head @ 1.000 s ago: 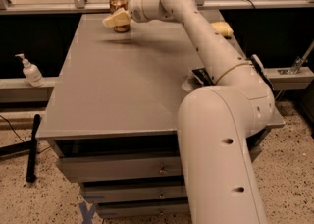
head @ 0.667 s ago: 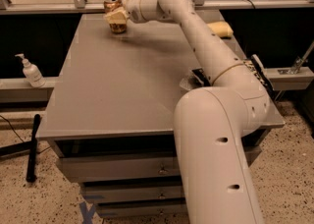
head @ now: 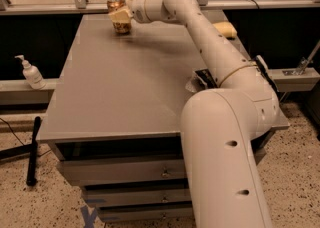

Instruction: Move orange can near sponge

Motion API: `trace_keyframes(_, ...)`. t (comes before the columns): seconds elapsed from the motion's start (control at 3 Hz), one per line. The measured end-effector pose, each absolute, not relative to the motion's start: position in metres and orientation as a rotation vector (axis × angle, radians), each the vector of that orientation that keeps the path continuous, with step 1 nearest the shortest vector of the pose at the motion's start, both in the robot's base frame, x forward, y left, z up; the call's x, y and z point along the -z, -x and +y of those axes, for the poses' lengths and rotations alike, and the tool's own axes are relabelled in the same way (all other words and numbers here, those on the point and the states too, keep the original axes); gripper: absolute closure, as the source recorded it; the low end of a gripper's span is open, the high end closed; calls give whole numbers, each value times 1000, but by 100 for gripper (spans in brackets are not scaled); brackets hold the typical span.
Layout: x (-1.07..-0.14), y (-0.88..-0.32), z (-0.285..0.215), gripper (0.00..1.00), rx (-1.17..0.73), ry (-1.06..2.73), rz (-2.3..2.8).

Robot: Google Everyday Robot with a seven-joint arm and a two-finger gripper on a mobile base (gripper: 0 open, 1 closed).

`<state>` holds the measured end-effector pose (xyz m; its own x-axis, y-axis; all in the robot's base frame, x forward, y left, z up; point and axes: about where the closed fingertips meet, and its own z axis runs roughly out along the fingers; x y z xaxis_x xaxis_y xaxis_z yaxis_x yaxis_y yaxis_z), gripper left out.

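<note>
Far across table (head: 125, 87), fingers (head: 119, 16) gripping upright silver-topped orange can (head: 116, 3)

The arm (head: 220, 172) is glossy cream-white, built of thick, rounded tubes that narrow toward the wrist. The fat near segment has two small dark holes (head: 231, 143) in its side, and a row of finer dark dots runs along the slimmer forearm. A thin tan band (head: 235, 70) rings the elbow joint, with a black strip (head: 263, 72) beside it. The gripper (head: 120, 17), at the table's (head: 125, 87) far-left corner, has pale yellow pads closed on the can (head: 116, 3).
</note>
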<state>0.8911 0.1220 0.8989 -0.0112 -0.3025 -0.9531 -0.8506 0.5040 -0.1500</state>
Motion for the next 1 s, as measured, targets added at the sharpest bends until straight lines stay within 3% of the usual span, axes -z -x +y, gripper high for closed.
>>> trace_keyframes(0.33, -914, -882, 103, 100, -570, 993, 1563)
trace_keyframes(1.0, -943, -842, 22, 100, -470, 889, 1574)
